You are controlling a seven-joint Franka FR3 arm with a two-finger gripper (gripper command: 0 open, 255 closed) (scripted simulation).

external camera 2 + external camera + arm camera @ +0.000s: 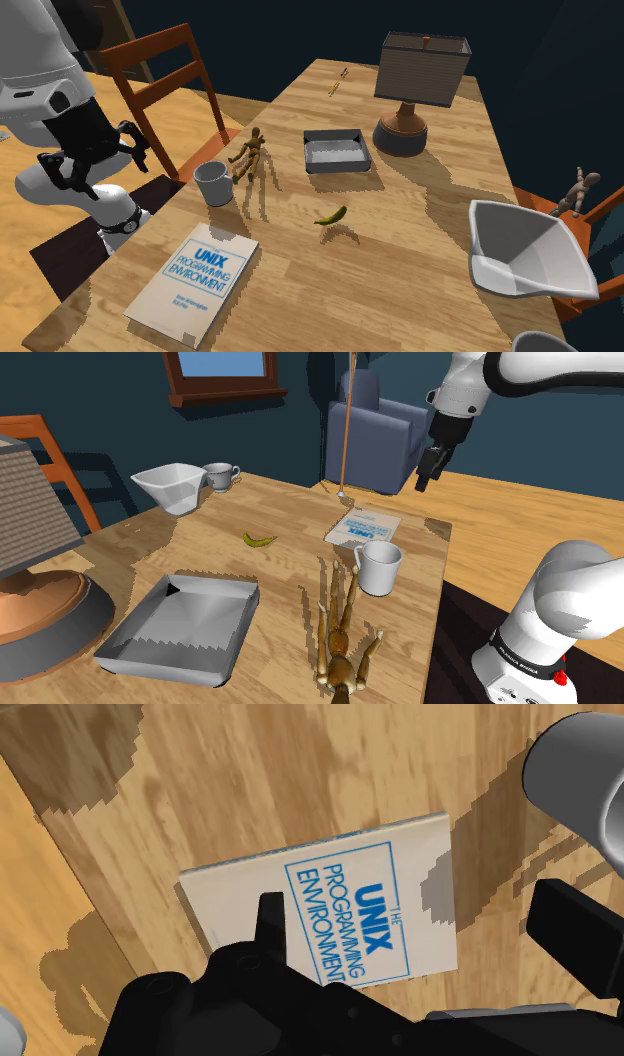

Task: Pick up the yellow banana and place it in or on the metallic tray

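Above the table end nearest the stand, gripper [427, 467] [98, 158] [405, 904] hangs in the air. Fingers are spread apart with nothing between them. In the wrist view its black body covers the near edge of the book [330, 894], and a grey rounded shape [580, 764] is cut by the frame; can't tell what it is.

Book cover reads "THE UNIX PROGRAMMING ENVIRONMENT" in blue inside a blue box. The smaller line under the title is unreadable in the second exterior view.

Arm enters the shoulder view from the top right, upper links cut off, wrist pointing down toward the book [362, 527]. White base sits at lower right.

Just past the book is a white mug [378, 567], then a wooden mannequin [340, 642] lying flat, head cut by the bottom edge.

Banana [260, 539] [331, 215] lies bare on the wood mid-table, well apart from the gripper and apart from everything else. The grey tray [215, 584] [335, 165] sits further along, near the lamp [30, 552], whose shade and base are cropped by the shoulder view's left. A white bowl [172, 487] and a small cup [218, 475] sit at the far edge.
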